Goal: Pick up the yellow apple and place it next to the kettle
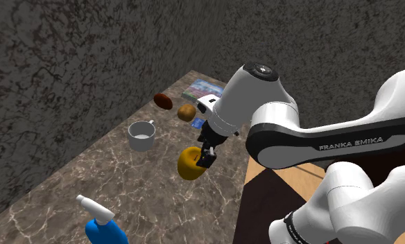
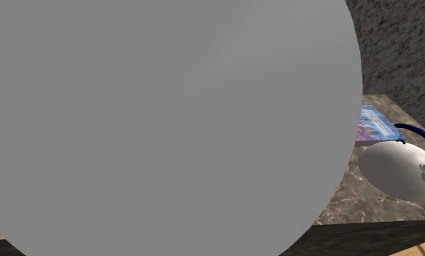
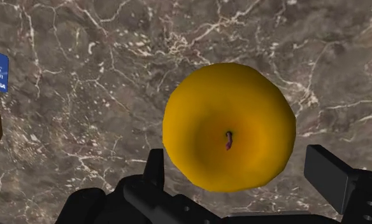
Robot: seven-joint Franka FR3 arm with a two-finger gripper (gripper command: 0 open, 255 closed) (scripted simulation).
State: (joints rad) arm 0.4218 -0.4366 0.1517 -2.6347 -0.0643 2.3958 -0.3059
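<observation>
The yellow apple [image 1: 188, 164] lies on the marble counter [image 1: 125, 187] near its edge, stem dimple up. My black gripper [image 1: 207, 155] hangs right at it, on the side toward the shoulder view's right. In the wrist view the apple [image 3: 229, 127] sits between my two fingers, which stand wide apart; the gripper [image 3: 241, 167] is open and its fingers [image 3: 328, 172] do not clasp the fruit. A white rounded kettle [image 2: 396, 169] with a dark blue handle stands on the counter at the second exterior view's right.
A grey mug [image 1: 141, 135] stands beyond the apple, with two brown items [image 1: 163, 101] [image 1: 187, 112] and a blue printed box [image 1: 202, 89] farther back. A blue spray bottle [image 1: 100, 225] is at the front. A big grey shape [image 2: 167, 124] blocks the second exterior view.
</observation>
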